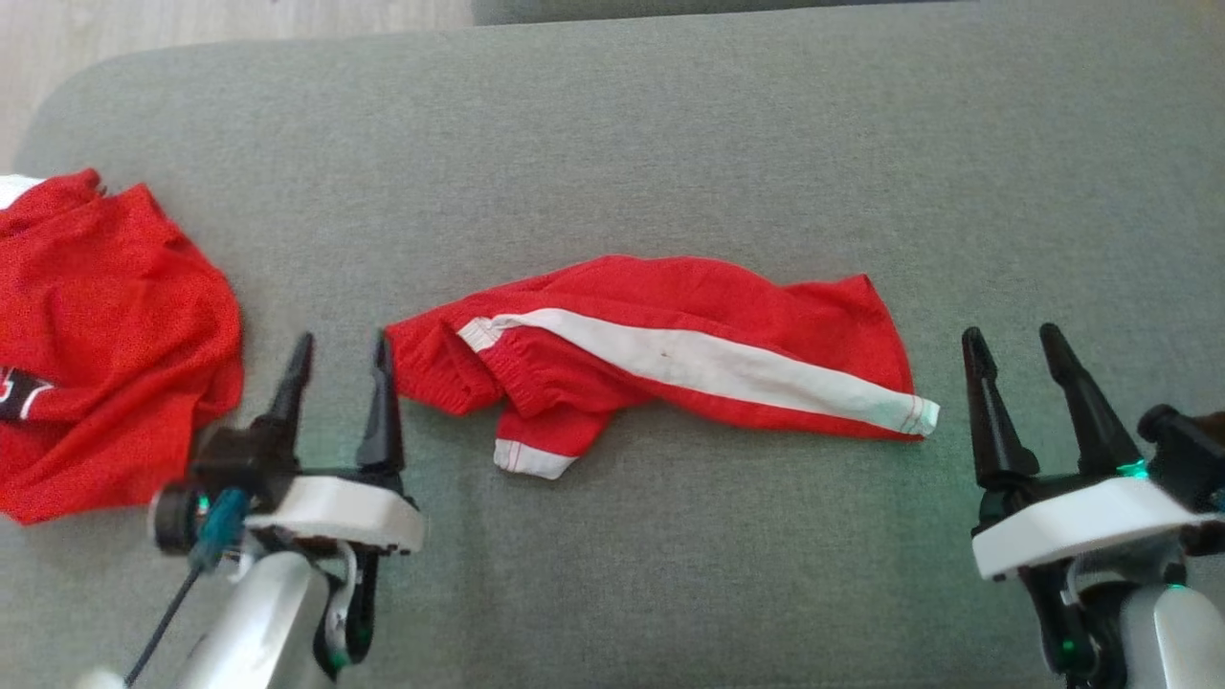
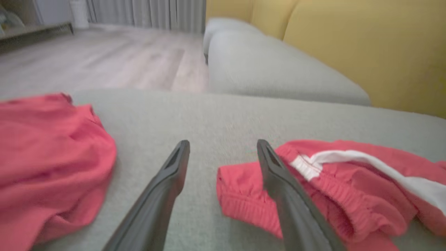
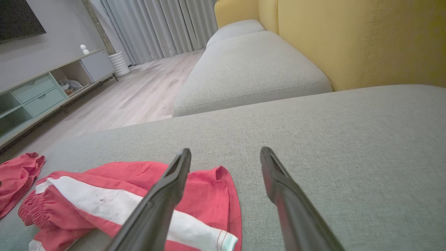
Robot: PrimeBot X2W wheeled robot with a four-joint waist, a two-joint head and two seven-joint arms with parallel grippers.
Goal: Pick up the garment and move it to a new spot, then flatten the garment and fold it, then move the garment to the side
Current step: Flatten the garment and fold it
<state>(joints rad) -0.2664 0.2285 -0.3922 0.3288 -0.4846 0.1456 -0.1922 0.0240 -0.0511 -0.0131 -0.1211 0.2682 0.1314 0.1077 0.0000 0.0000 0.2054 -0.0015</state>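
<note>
The garment [image 1: 660, 349], red shorts with a white side stripe, lies crumpled lengthwise in the middle of the grey cushion [image 1: 670, 144]. My left gripper [image 1: 340, 349] stands open just left of its waistband end, the right fingertip [image 1: 382, 346] almost touching the cloth, nothing between the fingers. In the left wrist view the left gripper [image 2: 223, 144] is open, with the elastic waistband of the garment [image 2: 313, 195] beside and under the right finger. My right gripper [image 1: 1014, 344] is open and empty, a little right of the striped leg hem. From the right wrist, the right gripper [image 3: 225, 153] has the garment [image 3: 115, 198] at lower left.
A second red garment [image 1: 105, 335] with dark lettering lies bunched at the cushion's left edge, close to the left of my left gripper. Wooden floor [image 1: 191, 24] lies past the far left corner. Another grey cushion [image 3: 251, 69] and a yellow backrest [image 3: 366, 38] stand beyond.
</note>
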